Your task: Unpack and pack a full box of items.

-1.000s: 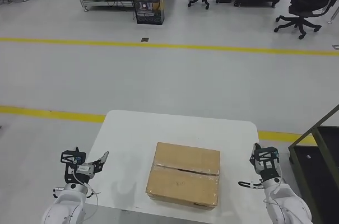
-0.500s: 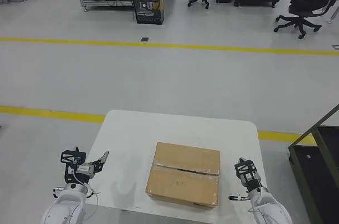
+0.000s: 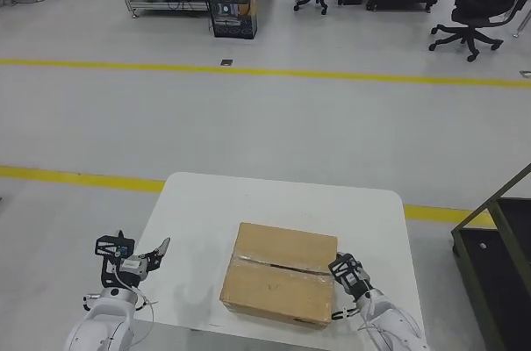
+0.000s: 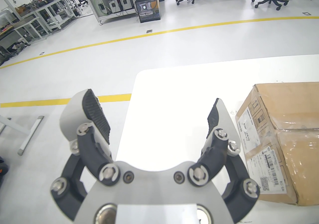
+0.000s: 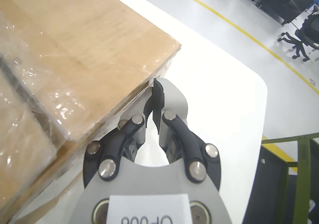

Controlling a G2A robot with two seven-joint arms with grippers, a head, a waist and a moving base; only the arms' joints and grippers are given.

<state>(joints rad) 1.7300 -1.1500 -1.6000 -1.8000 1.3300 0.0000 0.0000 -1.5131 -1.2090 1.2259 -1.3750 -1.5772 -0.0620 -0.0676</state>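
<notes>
From above, the closed box (image 3: 278,285) lies on the surface (image 3: 204,219), flaps up, its long axis side to side and slightly skewed; the left wrist view has the left end effector (image 4: 152,105) gaping empty near it, apparently waiting; the right wrist view has the right end effector (image 5: 154,86) pinched together against the box's end, probably to push.
</notes>
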